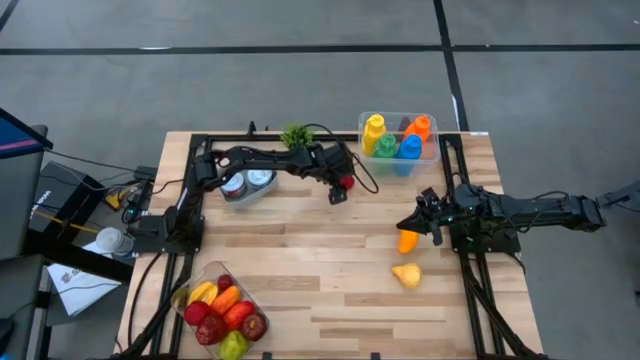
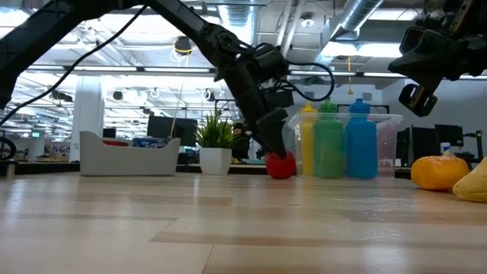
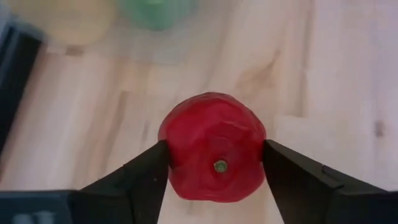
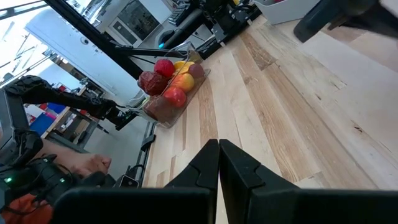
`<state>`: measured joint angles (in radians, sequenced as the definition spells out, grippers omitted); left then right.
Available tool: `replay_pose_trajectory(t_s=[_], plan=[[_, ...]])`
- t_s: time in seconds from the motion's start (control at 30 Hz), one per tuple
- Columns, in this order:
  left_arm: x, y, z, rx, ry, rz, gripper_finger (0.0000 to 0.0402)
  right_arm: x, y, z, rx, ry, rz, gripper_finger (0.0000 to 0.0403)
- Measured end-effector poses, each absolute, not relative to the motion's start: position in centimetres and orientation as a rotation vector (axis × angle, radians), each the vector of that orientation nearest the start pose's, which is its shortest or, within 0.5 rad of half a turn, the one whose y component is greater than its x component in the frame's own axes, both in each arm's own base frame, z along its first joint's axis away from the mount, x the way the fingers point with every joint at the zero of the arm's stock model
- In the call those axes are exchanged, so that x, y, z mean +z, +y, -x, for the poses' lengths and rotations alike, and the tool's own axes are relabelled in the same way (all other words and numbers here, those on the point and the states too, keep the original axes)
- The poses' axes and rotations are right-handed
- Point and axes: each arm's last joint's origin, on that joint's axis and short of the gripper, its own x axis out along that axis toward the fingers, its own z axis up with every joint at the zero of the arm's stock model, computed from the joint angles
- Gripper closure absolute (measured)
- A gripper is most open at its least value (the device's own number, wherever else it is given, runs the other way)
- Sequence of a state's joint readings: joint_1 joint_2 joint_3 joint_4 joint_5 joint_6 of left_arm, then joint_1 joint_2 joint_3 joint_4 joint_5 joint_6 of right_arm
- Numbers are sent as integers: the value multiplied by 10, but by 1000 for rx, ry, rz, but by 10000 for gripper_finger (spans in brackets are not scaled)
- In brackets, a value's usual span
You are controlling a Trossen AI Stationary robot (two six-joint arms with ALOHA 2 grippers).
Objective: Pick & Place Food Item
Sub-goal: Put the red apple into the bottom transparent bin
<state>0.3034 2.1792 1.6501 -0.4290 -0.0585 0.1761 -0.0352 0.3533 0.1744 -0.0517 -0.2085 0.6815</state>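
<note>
My left gripper [image 3: 214, 180] has its two dark fingers closed against either side of a round red fruit with a small green stem dot [image 3: 212, 146], which sits on the pale wooden table [image 1: 300, 280]. Just beyond my fingertips stands a clear plastic bin of coloured bottles [image 1: 399, 137]. My right gripper [image 4: 219, 163] hangs above the table, fingers pressed together on nothing, just over an orange fruit [image 1: 407, 241], with a yellow pear-shaped fruit [image 1: 406, 274] nearby.
</note>
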Motion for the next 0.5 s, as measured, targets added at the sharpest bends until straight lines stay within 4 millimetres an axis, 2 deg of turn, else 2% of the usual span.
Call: replay_pose_trajectory(t_s=[0.3, 0.5], plan=[[176, 105, -452, 204, 988, 2, 172, 188, 2, -118, 88, 280, -705, 397], [211, 68, -445, 149, 965, -8, 173, 188, 2, -118, 88, 279, -705, 397]])
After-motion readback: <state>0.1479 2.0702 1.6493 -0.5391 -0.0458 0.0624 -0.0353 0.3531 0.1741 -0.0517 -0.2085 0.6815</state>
